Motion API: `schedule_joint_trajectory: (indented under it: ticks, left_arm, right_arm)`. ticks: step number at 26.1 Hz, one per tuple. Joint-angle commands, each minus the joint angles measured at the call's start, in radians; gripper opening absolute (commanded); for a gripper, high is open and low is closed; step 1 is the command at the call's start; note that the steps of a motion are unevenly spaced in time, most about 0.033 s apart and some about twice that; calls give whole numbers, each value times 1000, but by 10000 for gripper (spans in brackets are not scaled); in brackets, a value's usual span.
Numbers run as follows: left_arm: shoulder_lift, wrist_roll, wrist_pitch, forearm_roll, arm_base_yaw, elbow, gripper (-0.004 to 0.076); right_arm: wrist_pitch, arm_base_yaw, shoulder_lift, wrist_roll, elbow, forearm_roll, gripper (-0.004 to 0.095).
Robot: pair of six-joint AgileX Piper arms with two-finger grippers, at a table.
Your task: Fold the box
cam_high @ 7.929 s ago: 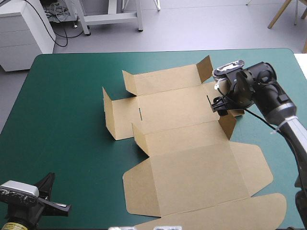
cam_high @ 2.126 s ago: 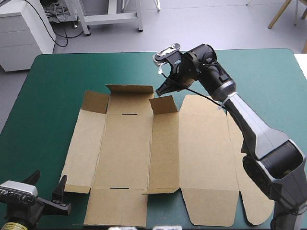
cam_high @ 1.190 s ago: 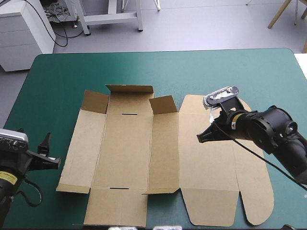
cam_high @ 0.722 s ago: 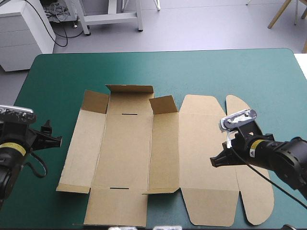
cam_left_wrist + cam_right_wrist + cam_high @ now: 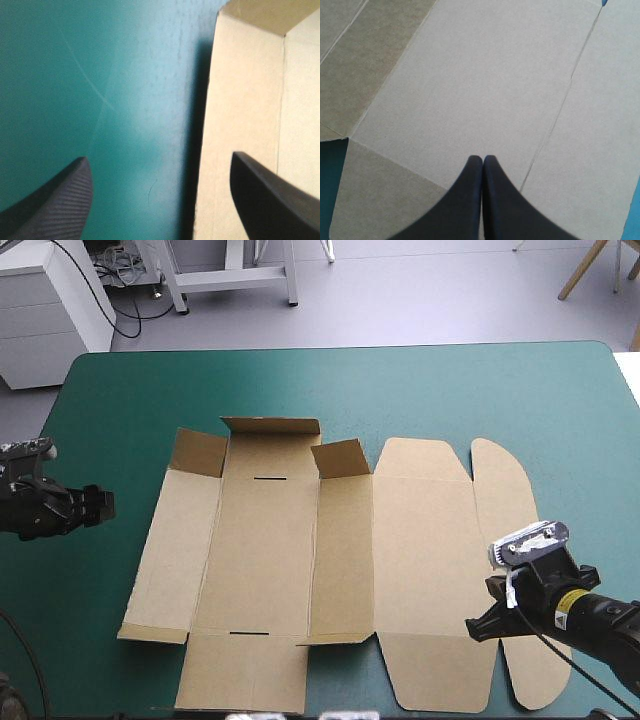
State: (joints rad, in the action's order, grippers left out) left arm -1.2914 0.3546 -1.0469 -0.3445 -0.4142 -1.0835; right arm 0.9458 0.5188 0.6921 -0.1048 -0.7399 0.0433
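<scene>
The brown box (image 5: 330,550) lies spread flat in the middle of the table, with three short flaps (image 5: 340,456) slightly raised at its far edge. My left gripper (image 5: 100,505) hovers left of the box, apart from it. In the left wrist view its gripper (image 5: 160,200) is open over the teal-green cover, and the box's left edge (image 5: 245,100) lies just ahead of one finger. My right gripper (image 5: 478,628) is over the box's near right part. In the right wrist view this gripper (image 5: 482,159) is shut, holding nothing, with the board (image 5: 485,75) under and ahead of it.
Teal-green cover (image 5: 450,390) shows on all sides of the box, widest toward the far edge and the left. The box's rounded right flap (image 5: 505,490) reaches toward the table's right side, and its near flaps lie close to the front edge.
The right gripper has drawn back from the far flaps to the near right part of the box, and has closed. The left gripper has moved from the near left corner farther along the left side and opened wider.
</scene>
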Motion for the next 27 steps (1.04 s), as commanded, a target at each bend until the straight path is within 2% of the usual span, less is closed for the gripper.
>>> schedule_joint_trajectory:
  ticks: [1, 3, 7, 19, 27]
  left_arm:
    - [-48, 62, -100, -72, -49, -35, 544]
    - [-124, 73, -190, -78, -49, -30, 544]
    - [-208, 94, -255, -125, -49, -24, 544]
    - [-258, 203, -255, -302, -39, 163, 544]
    - [-258, 206, -255, -310, 146, 228, 544]
  right_arm:
    - [-57, -6, -18, 23, -28, 7, -19]
    - [-57, -6, -20, 30, -28, 7, -19]
    - [-57, -6, -20, 58, -28, 9, -19]
    - [-63, -6, -20, 62, -28, 9, -19]
    - [-73, -6, -20, 62, -28, 26, -19]
